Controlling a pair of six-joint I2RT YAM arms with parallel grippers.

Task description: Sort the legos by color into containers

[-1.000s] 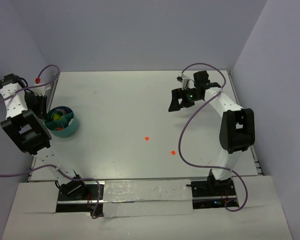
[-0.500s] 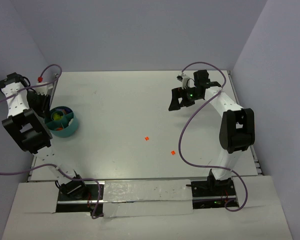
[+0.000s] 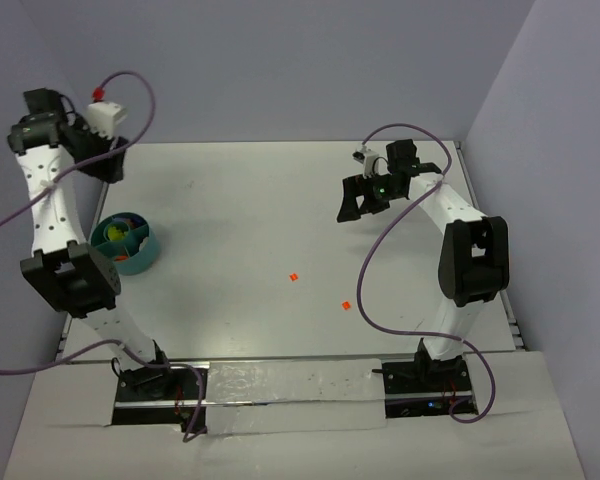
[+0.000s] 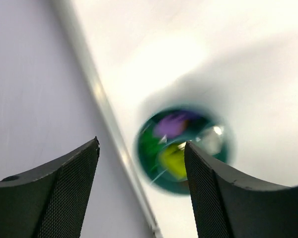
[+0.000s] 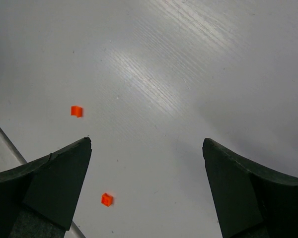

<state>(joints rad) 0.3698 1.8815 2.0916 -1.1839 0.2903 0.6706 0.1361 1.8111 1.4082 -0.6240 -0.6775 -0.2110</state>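
Raising has just been done: the left claw [image 4: 141, 148], lifted off the small round teal plastic bowl [image 3: 148, 258], is spread apart and empty, so a brick was likely dropped in. Two tiny orange plastic bricks [image 3: 293, 276] [image 3: 346, 304] wait on the white tabletop [image 3: 240, 210], well apart from the bowl; the right claw [image 5: 146, 143] is held wide apart.

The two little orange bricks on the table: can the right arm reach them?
Probably yes. The right gripper is open and empty, up above the table. The two orange bricks lie out in the open nearby, with nothing around them or in the way.
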